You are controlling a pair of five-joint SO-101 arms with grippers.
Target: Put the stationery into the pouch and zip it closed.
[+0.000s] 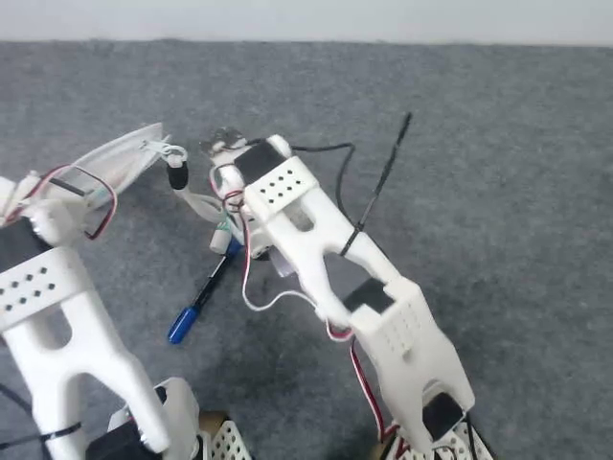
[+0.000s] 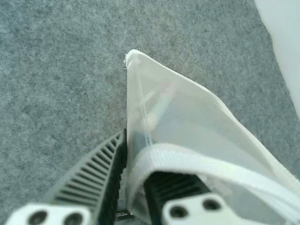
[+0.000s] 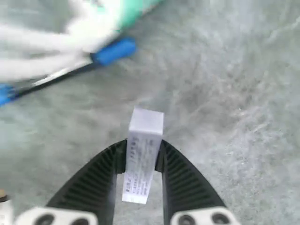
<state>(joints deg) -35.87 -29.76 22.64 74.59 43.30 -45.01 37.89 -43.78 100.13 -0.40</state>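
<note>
so the left claw (image 2: pixel 138 160) is clamped on the see-through white mesh pouch (image 2: pixel 187 122), and the right claw (image 3: pixel 143 148) is pinching a small white rectangular eraser (image 3: pixel 146 125)

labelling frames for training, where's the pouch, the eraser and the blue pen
pouch (image 2: pixel 187 122), left wrist view, on its mesh side
eraser (image 3: pixel 143 154), right wrist view, on its paper sleeve
blue pen (image 1: pixel 182 324), high view, on its blue end

Legible text: none.
The eraser (image 3: pixel 143 152) sleeve carries small printed lines, too blurred to be read.
</note>
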